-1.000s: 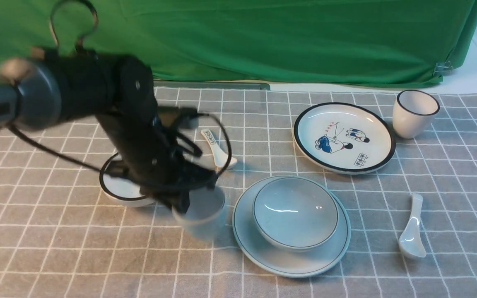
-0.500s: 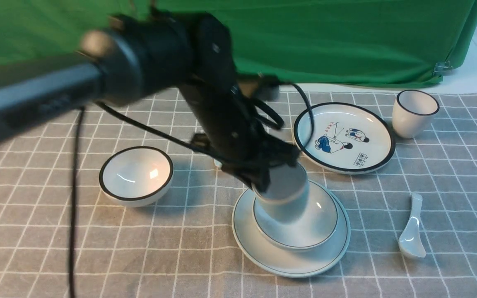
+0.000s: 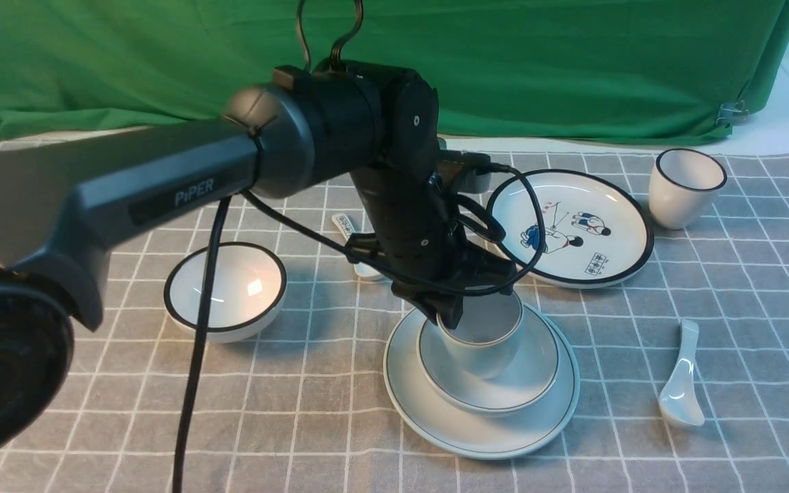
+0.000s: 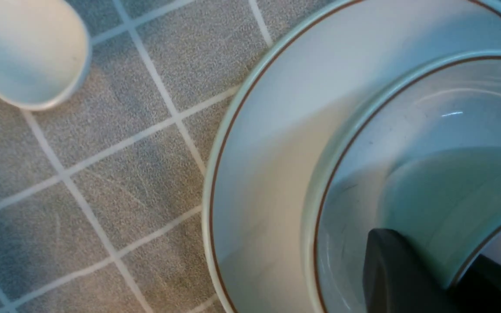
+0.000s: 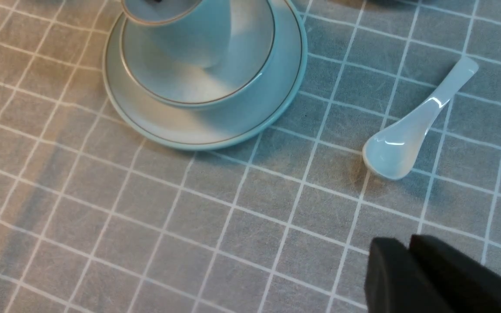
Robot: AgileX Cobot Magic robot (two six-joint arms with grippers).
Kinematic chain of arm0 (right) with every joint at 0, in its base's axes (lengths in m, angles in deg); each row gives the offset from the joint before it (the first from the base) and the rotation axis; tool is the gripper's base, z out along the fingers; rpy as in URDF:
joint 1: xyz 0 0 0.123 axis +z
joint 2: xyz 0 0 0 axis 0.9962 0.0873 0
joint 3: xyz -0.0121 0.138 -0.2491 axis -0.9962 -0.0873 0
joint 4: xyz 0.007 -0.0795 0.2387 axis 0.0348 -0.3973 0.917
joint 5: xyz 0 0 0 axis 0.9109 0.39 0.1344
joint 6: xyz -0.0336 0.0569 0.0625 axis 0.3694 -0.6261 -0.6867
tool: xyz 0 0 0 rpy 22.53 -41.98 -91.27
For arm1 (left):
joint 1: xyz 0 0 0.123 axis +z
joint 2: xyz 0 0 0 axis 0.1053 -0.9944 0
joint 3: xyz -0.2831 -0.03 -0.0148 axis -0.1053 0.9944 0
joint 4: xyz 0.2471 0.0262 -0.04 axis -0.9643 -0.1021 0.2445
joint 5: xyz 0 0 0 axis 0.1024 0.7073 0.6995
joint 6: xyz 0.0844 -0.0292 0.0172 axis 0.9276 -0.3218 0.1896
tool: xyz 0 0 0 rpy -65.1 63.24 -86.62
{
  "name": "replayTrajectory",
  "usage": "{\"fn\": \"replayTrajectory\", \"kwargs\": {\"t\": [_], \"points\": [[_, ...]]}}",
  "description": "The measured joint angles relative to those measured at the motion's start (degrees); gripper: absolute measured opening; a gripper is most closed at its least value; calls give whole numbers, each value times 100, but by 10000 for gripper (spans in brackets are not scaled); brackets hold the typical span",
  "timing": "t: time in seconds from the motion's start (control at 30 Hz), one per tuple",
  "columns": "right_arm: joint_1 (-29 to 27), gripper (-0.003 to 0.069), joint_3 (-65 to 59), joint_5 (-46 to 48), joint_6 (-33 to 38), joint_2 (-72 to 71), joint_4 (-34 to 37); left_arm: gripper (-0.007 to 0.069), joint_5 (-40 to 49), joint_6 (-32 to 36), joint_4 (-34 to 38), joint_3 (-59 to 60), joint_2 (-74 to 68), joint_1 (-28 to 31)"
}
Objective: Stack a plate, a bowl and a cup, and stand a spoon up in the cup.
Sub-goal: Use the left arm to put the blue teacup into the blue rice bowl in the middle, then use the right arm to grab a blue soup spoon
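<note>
"Where's the cup [image 3: 483, 339] now?"

"Down in the bowl [image 3: 538, 385], and the bowl sits on the plate [image 3: 408, 387]. That stack is toward the near edge of the tabletop, a bit right of the middle. The cup leans slightly. I can't tell if its foot rests on the bowl's bottom."

"Does the left gripper [image 3: 451, 316] have it?"

"Yes, it's pinched nearly closed on the cup's wall at the rim. One finger [image 4: 389, 269] is outside and the other is inside."

"And the spoon [image 3: 682, 383]?"

"It lies flat on the checked cloth [image 3: 93, 383], between the plate and the right edge and touching neither. Its handle points toward the far edge."

"What about the right gripper [image 5: 408, 250]?"

"It's by the near right corner. The jaws are drawn together with only a seam between them, and it holds nothing. The spoon lies apart from it."

"Anything else out there?"

"A black-rimmed bowl [image 3: 225, 291] sits toward the left edge. A picture plate [image 3: 569, 226] and a bold-rimmed cup [image 3: 685, 186] are toward the far right corner. A printed spoon [image 3: 344, 224] is half hidden behind the left arm."
</note>
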Motion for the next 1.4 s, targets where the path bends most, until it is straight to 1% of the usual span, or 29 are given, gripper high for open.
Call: {"fn": "replayTrajectory", "kwargs": {"t": [0.3, 0.37, 0.43, 0.57, 0.63, 0.7, 0.73, 0.77, 0.8, 0.83, 0.87, 0.9, 0.93, 1.0, 1.03, 1.1, 1.2, 1.3, 1.33, 1.37, 1.4], "points": [[0, 90, 0, 0, 0, 0, 0, 147, 37, 47, 126, -79, -102, -7], [0, 90, 7, 0, 0, 0, -6, 181, 134, 47, 126, -206, -115, -7], [0, 90, 40, 16, 0, 25, -46, 233, 322, 47, 81, -402, -126, -7], [0, 90, 261, 287, -207, 234, -447, 351, 651, 47, -8, -866, -126, -7], [-34, 90, 487, 545, -425, 446, -922, 409, 849, 47, -22, -1128, -126, -7], [-146, 86, 702, 827, -572, 654, -1248, 449, 964, 56, -36, -1299, -114, -7], [-170, 83, 734, 861, -579, 685, -1282, 459, 982, 56, -42, -1343, -108, -7], [-420, 65, 979, 1067, -617, 969, -1447, 470, 1011, 95, -83, -1437, -46, -7], [-455, 62, 1053, 1116, -617, 1008, -1456, 468, 1008, 95, -99, -1446, -14, -7], [-787, 33, 1339, 1253, -533, 1338, -1419, 430, 1039, 126, -160, -1454, 151, -7], [-1062, 20, 1527, 1300, -358, 1607, -1285, 337, 1059, 208, -175, -1445, 359, -7], [-1107, 20, 1556, 1301, -331, 1654, -1254, 306, 1063, 234, -180, -1441, 466, -7], [-1523, 17, 1745, 1321, -158, 2058, -908, 171, 1063, 348, -200, -1362, 765, -7], [-1815, 18, 1863, 1306, 0, 2477, -599, 71, 1058, 435, -312, -1173, 1228, -9], [-1982, 24, 1903, 1268, 65, 2739, -385, 47, 1058, 435, -396, -991, 1452, -9], [-2195, 61, 1931, 1118, 164, 3255, -68, 19, 1058, 387, -625, -524, 2029, -9], [-2271, 209, 1972, 705, 246, 3987, 180, 6, 775, 253, -880, 594, 2901, -9], [-2244, 398, 2097, 263, 258, 4705, 343, 6, 109, 100, -951, 1865, 3742, -9], [-2244, 407, 2112, 262, 258, 4705, 343, 6, 60, 87, -957, 1949, 3798, -9], [-2177, 475, 2263, 123, 264, 5134, 360, 6, -334, -24, -964, 2586, 4224, -9], [-2145, 484, 2324, 95, 270, 5276, 360, 6, -573, -85, -974, 2951, 4424, -9]]}}
